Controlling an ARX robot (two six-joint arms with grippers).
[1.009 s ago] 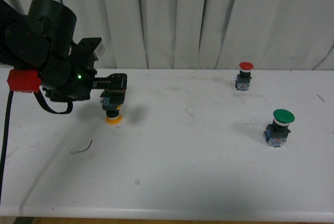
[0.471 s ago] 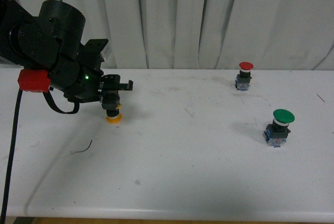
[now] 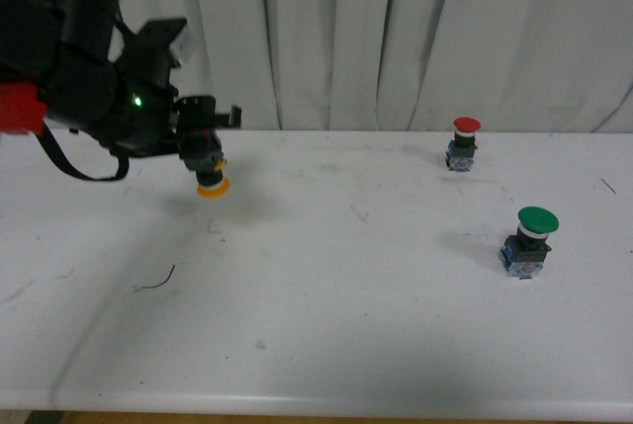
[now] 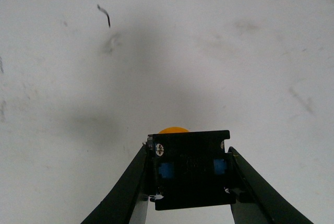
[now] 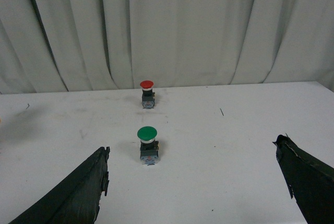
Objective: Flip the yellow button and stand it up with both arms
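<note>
My left gripper (image 3: 203,152) is shut on the yellow button (image 3: 210,175) and holds it upside down above the white table at the far left, yellow cap pointing down and slightly tilted. In the left wrist view the button's black-and-blue contact block (image 4: 190,169) fills the gap between the fingers (image 4: 125,187), with the yellow cap's edge (image 4: 174,129) just beyond it. My right gripper (image 5: 193,177) is open and empty, high over the table; it does not show in the front view.
A red-capped button (image 3: 463,142) stands at the back right and a green-capped button (image 3: 529,239) stands nearer on the right; both show in the right wrist view (image 5: 147,93) (image 5: 147,144). A small dark thread (image 3: 158,279) lies front left. White curtains hang behind the table (image 3: 346,296).
My left gripper has lifted the yellow button off the table and swung up and slightly left. The button's cap no longer touches the surface.
</note>
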